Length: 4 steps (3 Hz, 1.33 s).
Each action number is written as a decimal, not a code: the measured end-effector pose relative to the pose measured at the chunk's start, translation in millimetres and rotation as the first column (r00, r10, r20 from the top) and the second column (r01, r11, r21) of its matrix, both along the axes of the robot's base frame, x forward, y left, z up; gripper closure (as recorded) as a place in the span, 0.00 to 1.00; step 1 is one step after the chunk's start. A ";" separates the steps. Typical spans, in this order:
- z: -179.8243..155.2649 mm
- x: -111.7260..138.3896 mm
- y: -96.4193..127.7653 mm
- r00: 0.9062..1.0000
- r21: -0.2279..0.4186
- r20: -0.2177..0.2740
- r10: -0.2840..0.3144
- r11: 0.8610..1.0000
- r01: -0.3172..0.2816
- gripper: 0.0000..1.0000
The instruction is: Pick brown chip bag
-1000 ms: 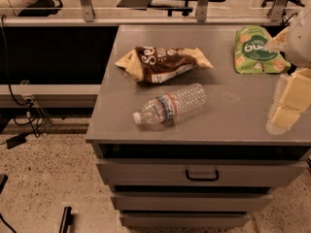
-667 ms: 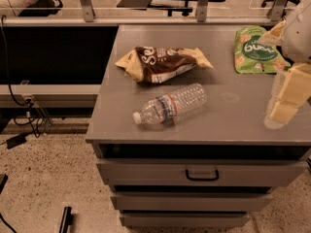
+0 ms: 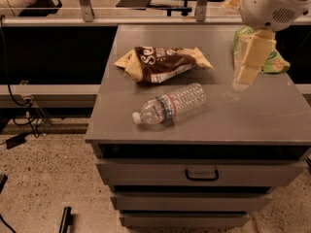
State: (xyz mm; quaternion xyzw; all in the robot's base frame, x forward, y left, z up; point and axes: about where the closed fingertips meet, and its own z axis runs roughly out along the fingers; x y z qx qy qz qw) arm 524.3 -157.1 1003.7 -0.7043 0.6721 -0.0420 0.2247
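The brown chip bag [image 3: 160, 62] lies crumpled on the back left of the grey cabinet top [image 3: 272, 120]; it has a dark brown middle with white lettering and pale yellow ends. My gripper [image 3: 241, 80], cream-coloured under a white arm, hangs above the right part of the top, to the right of the bag and apart from it. It holds nothing that I can see.
A clear water bottle [image 3: 170, 103] lies on its side just in front of the brown bag. A green snack bag [image 3: 273, 62] lies at the back right, partly hidden behind my gripper. Drawers [image 3: 201, 174] are below, with a railing and chairs behind the cabinet.
My gripper has moved left and away from the right edge, toward the middle of the top. The bags and the bottle have not moved.
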 end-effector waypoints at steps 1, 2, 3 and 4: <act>5.4 31.0 30.8 0.995 -0.017 0.028 0.100 0.995 -0.100 0.00; -0.8 60.1 64.0 0.981 -0.013 0.050 0.188 0.982 -0.188 0.00; -14.7 90.9 87.4 0.972 0.006 0.061 0.225 0.974 -0.226 0.00; -36.9 115.3 102.3 0.972 0.007 0.066 0.227 0.974 -0.228 0.00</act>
